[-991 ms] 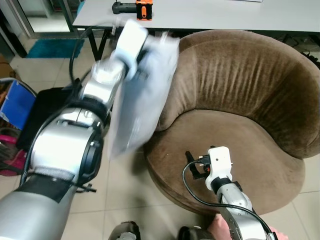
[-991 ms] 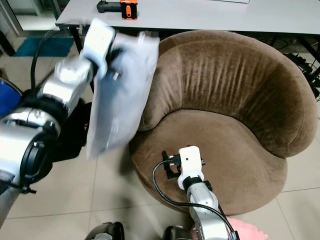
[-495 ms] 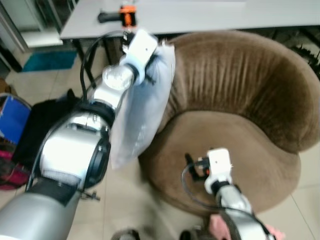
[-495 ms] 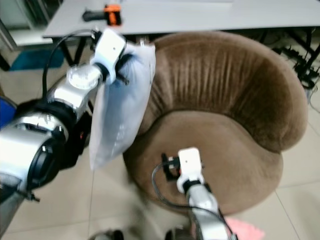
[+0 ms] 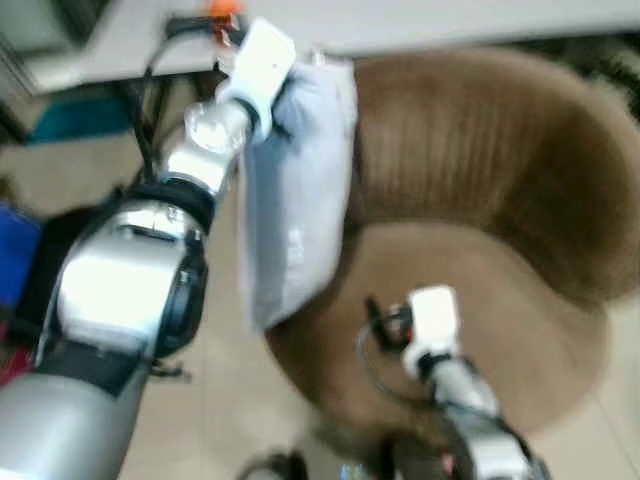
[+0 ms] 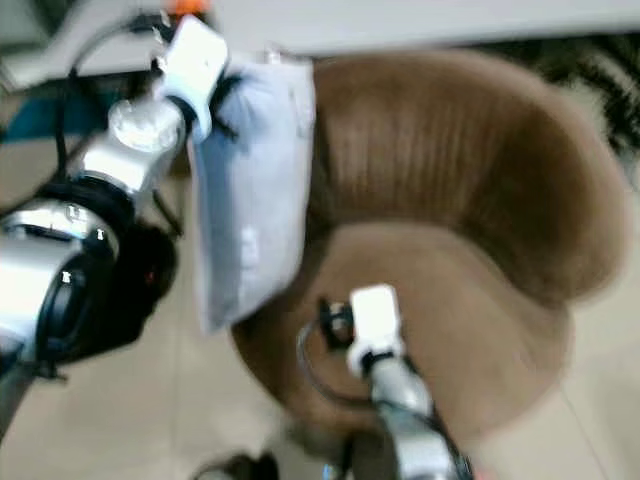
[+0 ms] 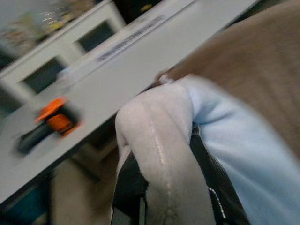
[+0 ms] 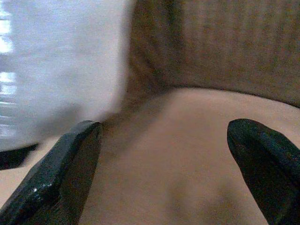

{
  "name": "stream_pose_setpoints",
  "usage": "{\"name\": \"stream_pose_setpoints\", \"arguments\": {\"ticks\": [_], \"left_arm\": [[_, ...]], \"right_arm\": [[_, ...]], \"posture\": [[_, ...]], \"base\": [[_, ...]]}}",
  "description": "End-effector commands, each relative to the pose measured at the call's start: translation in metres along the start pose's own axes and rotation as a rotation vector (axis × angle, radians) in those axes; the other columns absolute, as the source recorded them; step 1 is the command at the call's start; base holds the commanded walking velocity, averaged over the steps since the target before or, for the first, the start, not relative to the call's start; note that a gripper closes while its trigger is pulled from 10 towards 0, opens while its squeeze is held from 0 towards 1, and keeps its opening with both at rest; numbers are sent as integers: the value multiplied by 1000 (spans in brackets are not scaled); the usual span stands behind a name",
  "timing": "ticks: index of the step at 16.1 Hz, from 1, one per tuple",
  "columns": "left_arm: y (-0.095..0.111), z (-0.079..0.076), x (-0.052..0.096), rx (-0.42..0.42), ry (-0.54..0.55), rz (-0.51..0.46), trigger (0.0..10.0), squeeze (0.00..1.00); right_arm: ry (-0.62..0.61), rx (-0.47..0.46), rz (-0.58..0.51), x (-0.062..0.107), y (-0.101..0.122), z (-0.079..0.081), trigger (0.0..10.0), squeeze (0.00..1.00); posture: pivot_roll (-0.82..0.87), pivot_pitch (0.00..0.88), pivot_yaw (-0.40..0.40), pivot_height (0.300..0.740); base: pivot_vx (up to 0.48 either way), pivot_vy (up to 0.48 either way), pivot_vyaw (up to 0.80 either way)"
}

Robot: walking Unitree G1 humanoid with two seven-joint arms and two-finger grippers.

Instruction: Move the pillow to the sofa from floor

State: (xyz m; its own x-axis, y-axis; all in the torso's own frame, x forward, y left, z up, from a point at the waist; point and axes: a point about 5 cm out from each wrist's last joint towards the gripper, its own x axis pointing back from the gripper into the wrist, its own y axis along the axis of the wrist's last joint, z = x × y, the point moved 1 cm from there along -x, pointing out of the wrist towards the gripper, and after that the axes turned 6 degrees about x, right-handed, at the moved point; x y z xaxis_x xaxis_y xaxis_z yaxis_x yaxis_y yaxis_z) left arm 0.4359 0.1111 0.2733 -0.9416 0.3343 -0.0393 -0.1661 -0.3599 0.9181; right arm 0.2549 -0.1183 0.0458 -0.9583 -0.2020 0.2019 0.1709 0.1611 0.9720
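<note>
My left claw point(image 7: 161, 187) grips the pillow point(image 5: 300, 190) beside the sofa point(image 5: 480, 200); my right claw point(image 8: 164, 164) is spread wide over its seat.

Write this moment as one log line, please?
left gripper: shut on pillow, held up at sofa edge | right gripper: open, over sofa seat | pillow not yet on seat
</note>
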Motion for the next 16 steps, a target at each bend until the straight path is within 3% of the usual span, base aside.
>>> {"name": "stream_pose_setpoints", "arguments": {"ticks": [1,6,7,8,16], "left_arm": [[1,16,3,-38,51,13,0,0],[-9,26,6,-148,95,117,0,0],[-11,27,7,-153,103,130,6824,0],[-24,25,9,-152,107,175,10000,0],[-82,25,28,-179,154,368,10000,0]], "right_arm": [[11,-11,13,4,-3,7,10000,0],[8,-28,25,19,-5,14,10000,0],[7,-29,26,20,-5,15,10000,0],[2,-32,33,25,-6,16,10000,0],[-9,-19,106,60,-15,12,10000,0]], "posture": [[-237,130,68,740],[-269,152,86,740],[-272,153,86,740],[-281,157,85,740],[-371,223,45,740]], "base": [[0,0,0],[0,0,0],[0,0,0],[0,0,0],[0,0,0]]}}
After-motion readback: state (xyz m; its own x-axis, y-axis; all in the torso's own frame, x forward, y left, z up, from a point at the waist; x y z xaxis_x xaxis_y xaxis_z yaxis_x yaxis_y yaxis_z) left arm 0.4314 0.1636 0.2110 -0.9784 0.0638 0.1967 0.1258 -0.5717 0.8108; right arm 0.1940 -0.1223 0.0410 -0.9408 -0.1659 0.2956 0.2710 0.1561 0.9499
